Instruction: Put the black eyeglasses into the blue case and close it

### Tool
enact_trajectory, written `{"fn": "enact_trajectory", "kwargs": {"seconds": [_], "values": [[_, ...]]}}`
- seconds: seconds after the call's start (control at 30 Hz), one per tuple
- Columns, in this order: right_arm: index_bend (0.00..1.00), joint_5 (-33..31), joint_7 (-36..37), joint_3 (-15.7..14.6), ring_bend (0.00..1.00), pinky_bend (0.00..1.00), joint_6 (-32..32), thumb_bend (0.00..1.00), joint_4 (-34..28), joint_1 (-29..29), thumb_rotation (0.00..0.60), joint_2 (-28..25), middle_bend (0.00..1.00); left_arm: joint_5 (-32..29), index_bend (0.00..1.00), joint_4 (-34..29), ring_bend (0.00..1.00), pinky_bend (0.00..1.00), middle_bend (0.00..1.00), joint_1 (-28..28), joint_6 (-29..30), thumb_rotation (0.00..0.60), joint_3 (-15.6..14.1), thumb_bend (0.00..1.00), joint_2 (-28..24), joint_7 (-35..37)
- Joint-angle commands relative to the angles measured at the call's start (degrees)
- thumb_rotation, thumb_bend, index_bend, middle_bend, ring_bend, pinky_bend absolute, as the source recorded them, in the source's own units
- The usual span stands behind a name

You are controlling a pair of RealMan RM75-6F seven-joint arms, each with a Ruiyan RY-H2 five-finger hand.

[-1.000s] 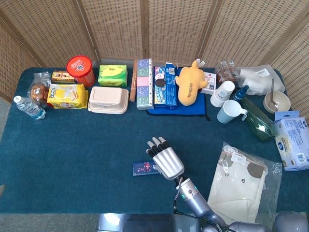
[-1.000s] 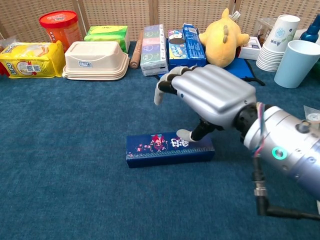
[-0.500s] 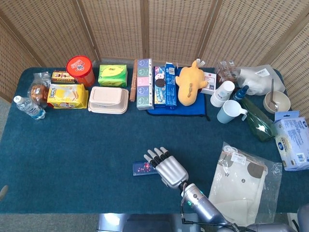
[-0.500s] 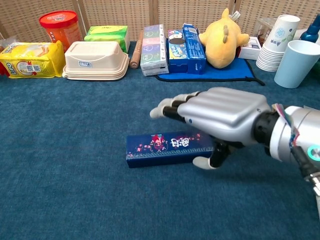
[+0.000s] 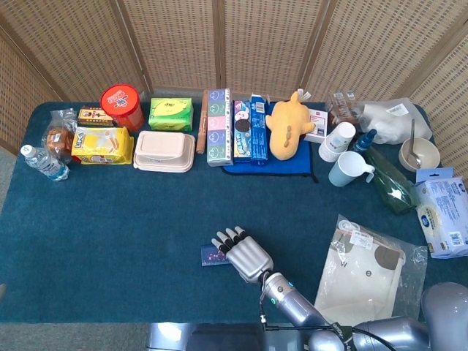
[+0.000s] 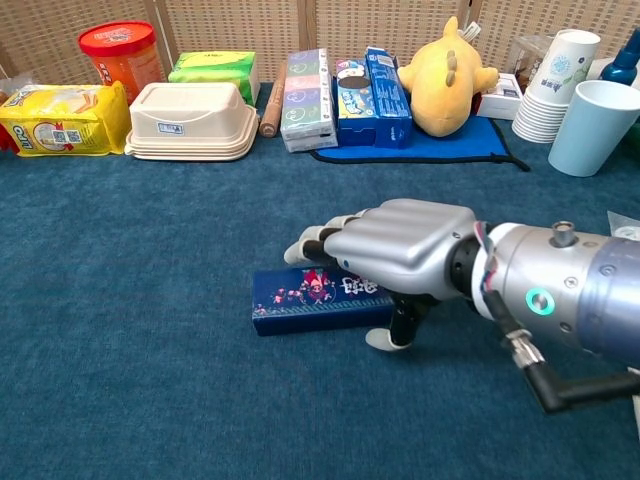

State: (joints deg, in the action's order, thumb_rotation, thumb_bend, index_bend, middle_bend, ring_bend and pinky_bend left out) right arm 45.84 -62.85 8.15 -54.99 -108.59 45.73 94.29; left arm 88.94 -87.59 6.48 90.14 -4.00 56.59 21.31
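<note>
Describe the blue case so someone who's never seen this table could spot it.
On the teal table, look at the bare front stretch, away from the back row of snacks. The long, flat dark-blue case with pink flower print lies alone there, under the robot's silver right hand.

The right hand (image 6: 400, 248) looks like smooth silver metal with a dull sheen, over a glossy dark-blue printed case (image 6: 320, 298). The surface (image 6: 130, 330) wears rough, matt teal cloth, like carpet. Behind stand woven wicker screens (image 5: 270, 44) and a fuzzy yellow plush toy (image 6: 445, 78).

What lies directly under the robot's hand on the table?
The blue case lies shut under the right hand, whose fingers reach over its top. The case's right end is covered. Whether the glasses are inside cannot be seen.
</note>
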Motion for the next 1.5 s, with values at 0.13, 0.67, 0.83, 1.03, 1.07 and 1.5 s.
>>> {"fn": "enact_trajectory", "kwargs": {"seconds": [0.13,0.67,0.83,1.03,1.07,1.5], "values": [[0.00,-2.9,1.5,0.2,0.01,0.16,-1.3,0.31,1.5,2.6,0.600,0.7,0.04,-0.2,0.00,0.4,0.00,0.00,0.00,-0.2,-0.6,0.600,0.0,0.32,0.4,0.2],[0.57,1.6,12.6,1.5,0.46,0.57,-4.6,0.24,4.1,3.7,0.600,0.0,0.46,-0.7,0.00,0.2,0.00,0.00,0.00,-0.6,-1.7,0.600,0.2,0.32,0.5,-0.3],[0.57,2.9,16.1,2.2,0.46,0.57,-6.5,0.24,4.1,2.4,0.600,-3.6,0.46,-0.7,0.00,-0.6,0.00,0.00,0.00,-1.0,-2.4,0.600,0.2,0.32,0.4,-1.0],[0.57,2.5,19.5,2.4,0.46,0.57,-6.7,0.23,6.2,1.5,0.600,-5.8,0.45,-0.7,0.00,-1.5,0.00,0.00,0.00,-1.5,-2.9,0.600,0.4,0.32,0.5,-2.0],[0.57,2.4,20.0,2.3,0.46,0.57,-6.4,0.23,6.9,1.5,0.600,-5.9,0.45,-0.7,0.00,-1.8,0.00,0.00,0.00,-1.6,-3.0,0.600,0.4,0.32,0.5,-2.3],[0.07,2.7,24.1,0.8,0.11,0.23,-5.2,0.24,10.3,0.8,0.600,-8.3,0.15,-1.4,0.00,-6.1,0.00,0.00,0.00,-3.1,-4.9,0.600,1.0,0.32,-0.5,-6.9]]}}
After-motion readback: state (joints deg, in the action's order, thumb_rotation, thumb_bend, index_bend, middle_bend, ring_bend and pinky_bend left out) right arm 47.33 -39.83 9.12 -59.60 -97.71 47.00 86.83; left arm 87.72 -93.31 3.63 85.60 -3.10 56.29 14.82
